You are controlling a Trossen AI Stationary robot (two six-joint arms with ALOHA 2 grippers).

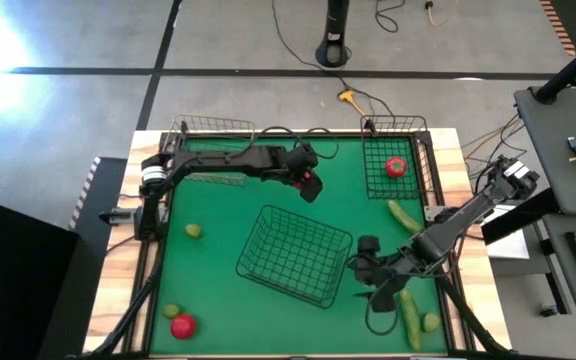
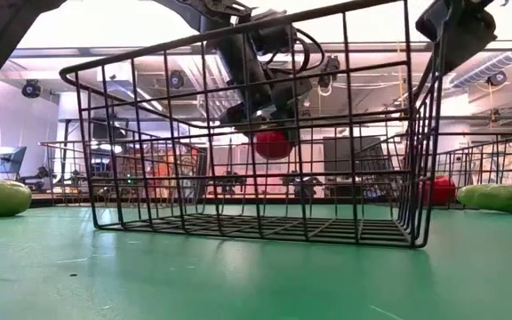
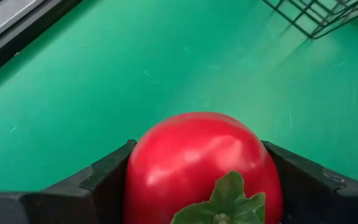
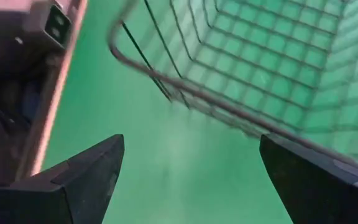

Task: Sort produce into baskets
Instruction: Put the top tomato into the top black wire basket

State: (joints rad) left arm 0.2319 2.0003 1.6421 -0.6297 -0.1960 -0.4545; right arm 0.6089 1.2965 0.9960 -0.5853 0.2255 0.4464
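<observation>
Above the green mat, toward its far edge and about midway across, the left gripper hangs in the air with its fingers clamped on a red tomato; in the left wrist view the dark pads press against both sides of the fruit, whose leafy green cap faces the camera. From table height the same tomato shows well clear of the surface, held aloft behind the wire of the large basket. That squarish basket sits near the middle of the mat, turned at an angle to the table's edges, and nothing lies in it.

The right gripper is just off the large basket's right side, toward the near right corner, with its fingers spread wide and holding nothing; its wrist camera looks past them at the basket's rim and mesh.

At the far right corner a small basket holds a second tomato. Another small basket stands at the far left corner, with nothing visible in it. One cucumber lies by the right edge just beside the far right basket, and a second cucumber lies near the near right corner with a lime beside it. A lime rests toward the left edge. At the near left corner a third tomato sits next to another lime
</observation>
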